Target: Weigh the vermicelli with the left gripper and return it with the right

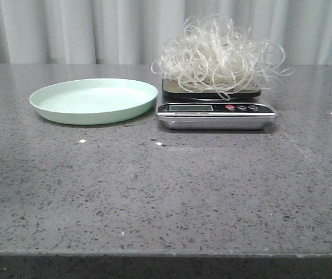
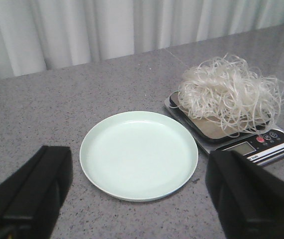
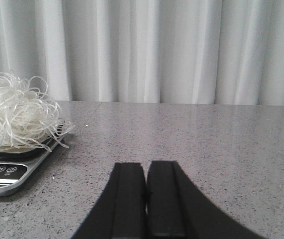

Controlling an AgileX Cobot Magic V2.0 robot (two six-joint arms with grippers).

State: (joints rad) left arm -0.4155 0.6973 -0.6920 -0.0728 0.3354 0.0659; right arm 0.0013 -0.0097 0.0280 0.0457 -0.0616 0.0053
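Weighing half looking done — vermicelli (image 1: 217, 53) sitting on the scale (image 1: 215, 114), right of the bare plate (image 1: 93, 100); left gripper (image 2: 137, 194) gaping wide, holding nothing, right gripper (image 3: 145, 199) pressed closed, empty — return remaining.

1. The right pincer (image 3: 145, 199) has its two black fingers (image 3: 127, 199) pressed together, nothing between them, above the speckled grey desk (image 3: 206, 144).
2. The vermicelli (image 3: 15, 117) sits as a loose white tangle on the scale (image 3: 7, 172); some strands hang over the platform's edge.
3. The scale shows a red button and dark buttons on its silver front.
4. A pale pleated curtain (image 3: 156, 50) hangs behind the desk.
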